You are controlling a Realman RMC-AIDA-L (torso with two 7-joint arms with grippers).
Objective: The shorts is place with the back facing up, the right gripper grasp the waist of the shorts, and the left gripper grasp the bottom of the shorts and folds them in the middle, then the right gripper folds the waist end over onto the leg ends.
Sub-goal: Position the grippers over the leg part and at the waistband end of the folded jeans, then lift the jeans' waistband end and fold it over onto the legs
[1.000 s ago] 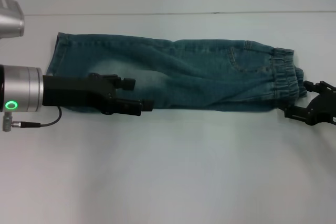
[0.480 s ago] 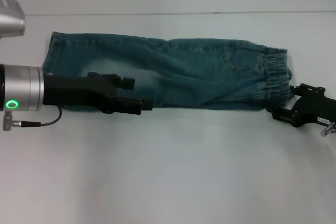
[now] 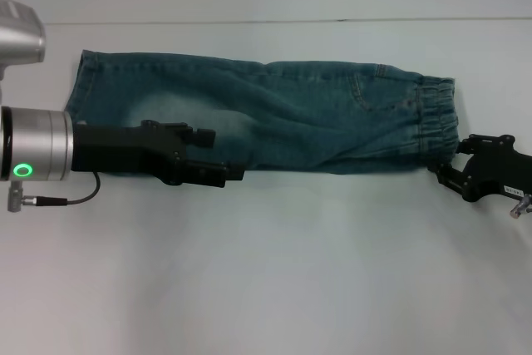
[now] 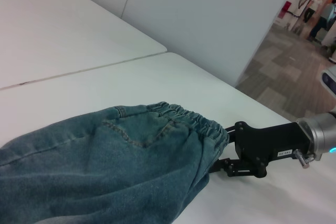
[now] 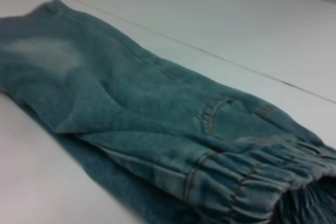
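Note:
The blue denim shorts [image 3: 316,114] lie folded lengthwise across the white table, with the elastic waist [image 3: 436,118] on the right and the leg ends [image 3: 87,89] on the left. My left gripper [image 3: 226,152] hovers over the shorts' near edge toward the leg half, its fingers spread and holding nothing. At the waist's near corner my right gripper [image 3: 447,158] is closing on the fabric. The left wrist view shows the same gripper [image 4: 223,148] with the waistband [image 4: 194,121] between its fingers. In the right wrist view the waistband [image 5: 252,177] is very close, and no fingers show.
The white table [image 3: 291,272] spreads wide in front of the shorts. A seam line [image 3: 249,22] runs across it behind them. Beyond the table's far end, the left wrist view shows a wall and an open floor area [image 4: 294,72].
The right gripper carried the waist end leftward and the whole shorts shifted left and flattened. The right gripper then drew back slightly. The left gripper stayed nearly still, dipping a little.

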